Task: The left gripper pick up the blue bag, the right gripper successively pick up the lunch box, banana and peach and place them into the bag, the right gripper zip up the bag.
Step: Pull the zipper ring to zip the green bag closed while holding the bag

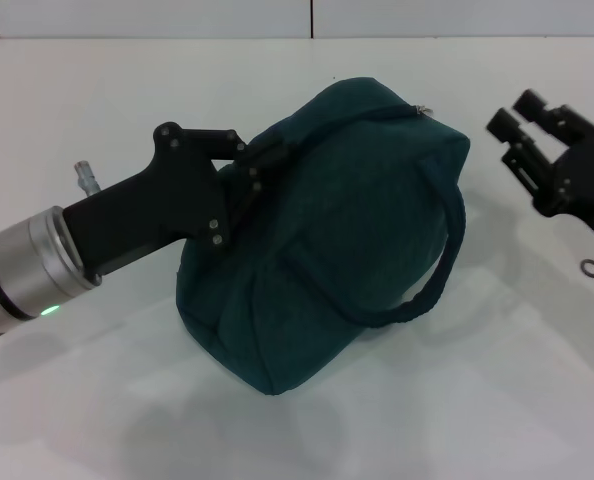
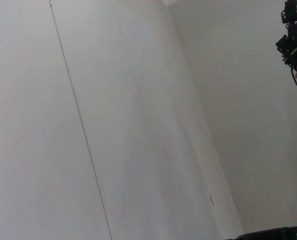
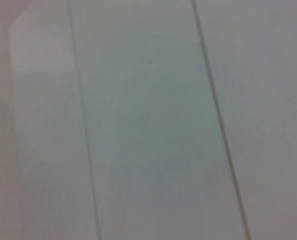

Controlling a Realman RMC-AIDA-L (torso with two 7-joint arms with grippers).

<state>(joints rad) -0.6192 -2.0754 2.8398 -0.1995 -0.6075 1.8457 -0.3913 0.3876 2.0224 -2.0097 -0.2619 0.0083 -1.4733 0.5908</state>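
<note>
Far left in the head view: left gripper (image 1: 255, 168) at the end of a black wedge-shaped housing and brushed-metal wrist with a green light, closed on the upper edge of the blue bag (image 1: 327, 240). Teal-blue really, soft woven cloth, rounded and bulging, tipped on its lower corner against the white table (image 1: 97, 100), one looped carry strap (image 1: 439, 270) hanging down the right side. Dark zipper line (image 1: 382, 112) along the top seam, small metal pull at its right end, apparently drawn shut. No lunch box, banana or peach on the table; presumably inside, judging by the full shape.

Further right, well apart from the bag: right gripper (image 1: 517, 118), black angular fingers spread and holding nothing. Wrist views: pale wall panels and seams, with some black hardware at the edges of the left one.

Likely step: final one, zipping, seemingly finished or nearly so. Next move, if any: confirm the pull sits at the seam's end, then lower the bag without letting it roll.
</note>
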